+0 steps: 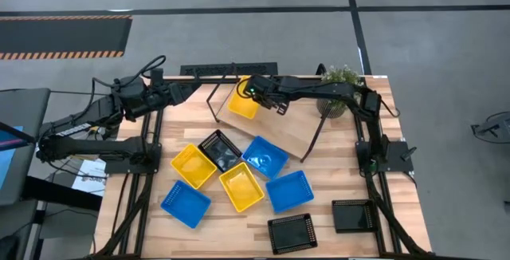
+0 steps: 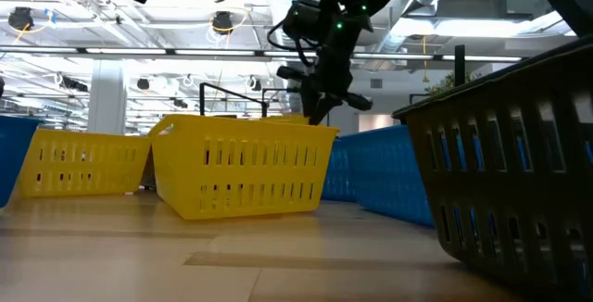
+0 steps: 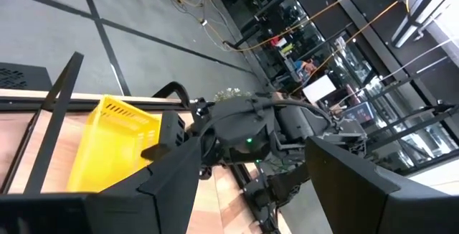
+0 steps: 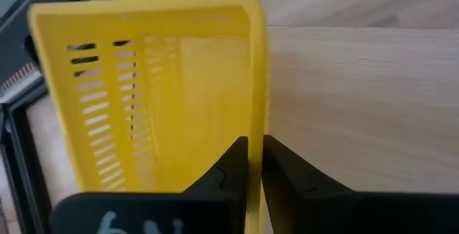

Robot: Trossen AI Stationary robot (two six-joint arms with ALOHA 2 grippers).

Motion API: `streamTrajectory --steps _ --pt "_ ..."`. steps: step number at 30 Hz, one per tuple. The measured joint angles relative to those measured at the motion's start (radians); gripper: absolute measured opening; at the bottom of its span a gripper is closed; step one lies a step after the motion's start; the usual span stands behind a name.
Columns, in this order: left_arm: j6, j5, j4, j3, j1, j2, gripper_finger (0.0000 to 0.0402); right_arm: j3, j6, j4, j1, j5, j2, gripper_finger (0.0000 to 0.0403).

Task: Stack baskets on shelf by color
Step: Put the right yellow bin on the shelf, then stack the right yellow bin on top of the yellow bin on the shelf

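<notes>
Because the right end effector [image 4: 254,164] sits with its fingers nearly together astride the thin rim of the yellow basket [image 4: 154,94] on the shelf [image 1: 280,129], the main hazard is in letting go: the wall looks pinched between the tips, and if the arm lifts off before they part fully, the light plastic could be dragged along or tipped. In the high view this basket lies at one end of the board, close to its edge, so a small tug might slide it off onto the desk [image 1: 231,220] or leave it crooked for the next yellow one to nest in. The left end effector [image 3: 244,184] waits with its fingers spread wide apart over its own side of the desk, holding nothing, well clear of the shelf. The remaining baskets, yellow, blue and black, lie scattered on the desk in front of the shelf. The only writing is a pale scrawl on the right wrist housing, partly cut off and not readable; no brand or label shows on any basket.
</notes>
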Motion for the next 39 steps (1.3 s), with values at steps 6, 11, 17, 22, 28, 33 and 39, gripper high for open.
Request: streamTrajectory --steps 6,11,17,22,28,33,39 --pt "0.001 0.000 0.000 0.000 0.000 0.000 0.0238 -0.026 0.000 0.007 0.011 0.000 0.000 0.0085" --pt "0.004 0.000 -0.001 0.000 0.000 0.000 0.0238 -0.026 -0.027 0.040 0.014 0.000 0.000 0.0118" --pt "0.005 0.000 -0.007 0.000 0.000 0.000 0.0238 -0.026 -0.146 0.076 0.013 -0.032 0.000 0.0176" --pt "0.005 0.012 -0.017 0.000 0.000 0.000 0.0238 -0.025 -0.295 0.071 0.016 -0.131 -0.028 0.0207" --pt "0.007 0.124 -0.102 0.000 0.000 -0.009 0.0238 -0.025 -0.571 0.050 0.084 -0.264 -0.113 0.0216" --pt "0.013 0.159 -0.195 0.000 0.000 -0.010 0.0238 -0.024 -0.817 0.007 0.216 -0.448 -0.175 0.0213" --pt "0.008 0.159 -0.218 0.000 0.000 -0.007 0.0238 -0.024 -0.983 -0.003 0.396 -0.446 -0.175 0.0206"
